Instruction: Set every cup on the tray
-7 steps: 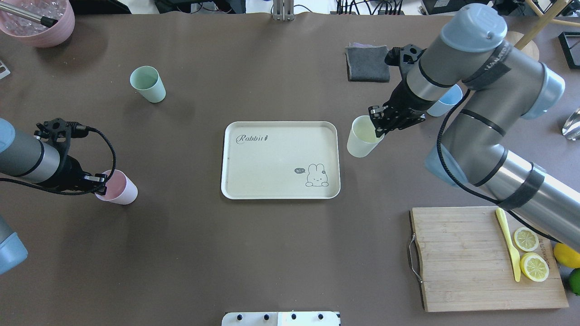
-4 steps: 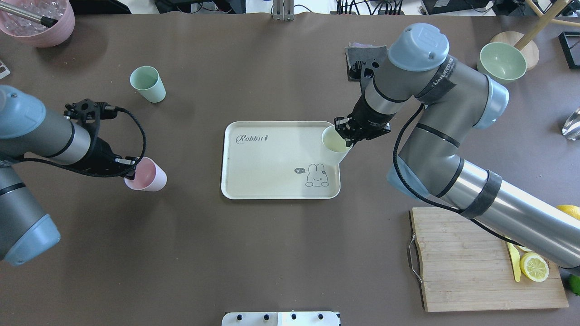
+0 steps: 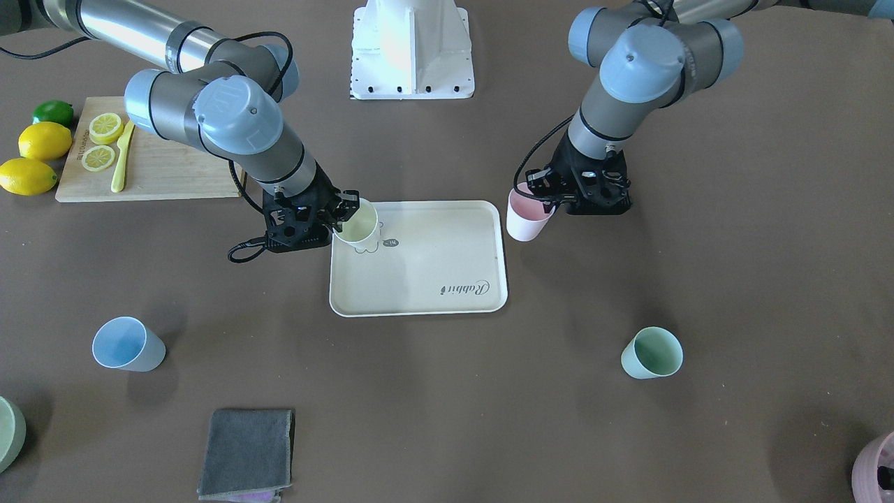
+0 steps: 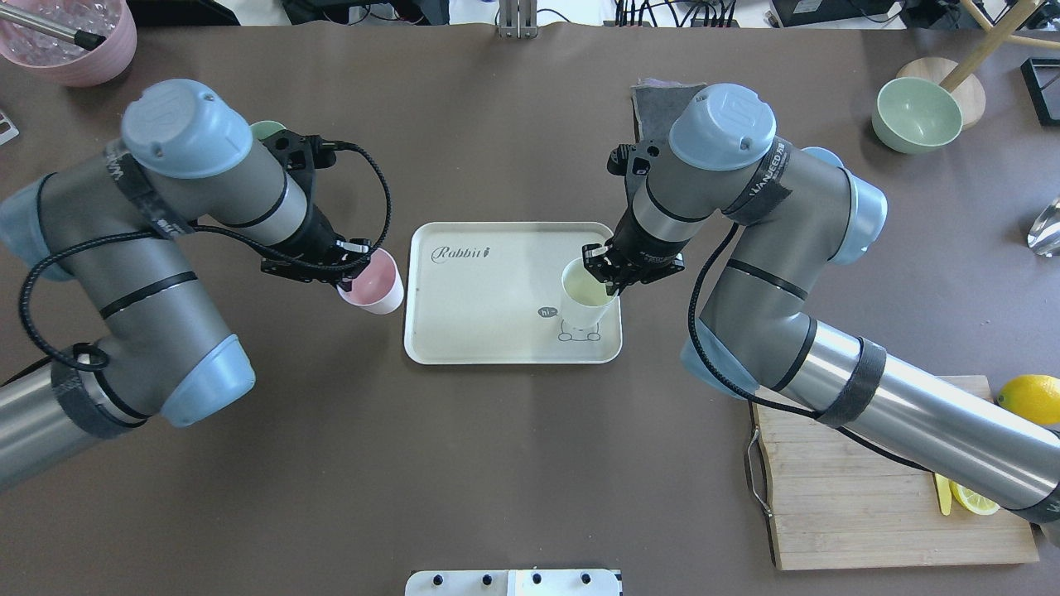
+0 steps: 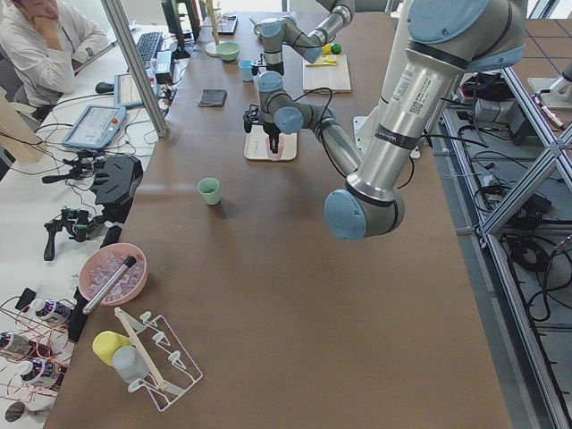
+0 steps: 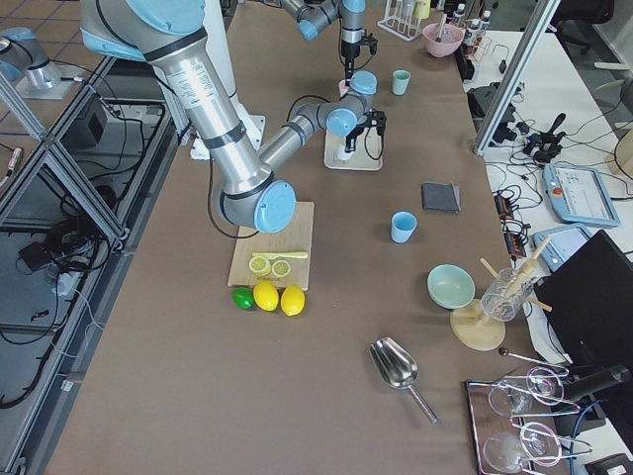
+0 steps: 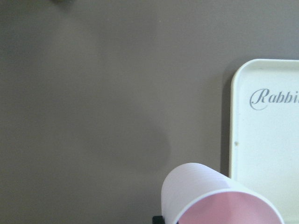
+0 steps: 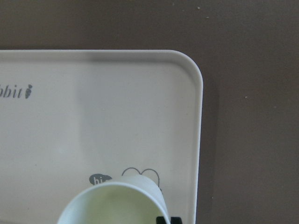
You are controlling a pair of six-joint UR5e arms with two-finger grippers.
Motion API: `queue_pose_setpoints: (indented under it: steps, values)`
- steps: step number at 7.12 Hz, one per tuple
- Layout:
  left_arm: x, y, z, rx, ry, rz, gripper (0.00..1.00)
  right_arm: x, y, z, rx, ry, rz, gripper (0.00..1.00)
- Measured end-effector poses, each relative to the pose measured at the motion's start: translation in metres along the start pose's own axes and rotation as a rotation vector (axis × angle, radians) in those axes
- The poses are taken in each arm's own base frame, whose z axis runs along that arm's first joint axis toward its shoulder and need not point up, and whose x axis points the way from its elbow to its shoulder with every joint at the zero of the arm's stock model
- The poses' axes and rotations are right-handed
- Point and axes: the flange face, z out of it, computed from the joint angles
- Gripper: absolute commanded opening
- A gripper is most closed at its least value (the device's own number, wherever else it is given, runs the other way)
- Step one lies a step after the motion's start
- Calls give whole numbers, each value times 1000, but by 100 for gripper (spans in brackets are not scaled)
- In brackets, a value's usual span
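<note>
Overhead exterior, right hand [image 4: 603,273] pinching tapered cream cup [image 4: 584,305] over rimmed tray [image 4: 489,290], left hand [image 4: 351,270] pinching pink cup [image 4: 377,288].

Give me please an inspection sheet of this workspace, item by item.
Surface: brown table, no spill seen.
Job's things: cream cup over the tray; pink cup beside the tray, off it; green cup and blue cup on the table.
Clutter: cutting board with lemon slices, grey cloth, green bowl.
Grippers: left pincer shut on pink cup; right pincer shut on cream cup.
Cables: black cable loops at left wrist.
Surroundings: seated operator at a desk.
</note>
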Motion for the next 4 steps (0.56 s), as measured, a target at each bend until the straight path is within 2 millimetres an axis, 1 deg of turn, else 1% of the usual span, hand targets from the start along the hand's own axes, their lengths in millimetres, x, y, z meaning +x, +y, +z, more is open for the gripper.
queue_pose_setpoints:
  steps: [1, 2, 3, 4]
  values:
    - [22, 4, 9, -7, 1, -17, 0, 1, 0, -1, 2, 0, 0, 100]
    - [39, 12, 18, -7, -3, -24, 0, 4, -5, -9, 14, -6, 3, 100]
    - [50, 17, 26, -8, -9, -24, 0, 15, -17, -30, 33, -19, 16, 100]
    - [56, 19, 34, -8, -16, -24, 0, 42, -34, -60, 50, -35, 44, 100]
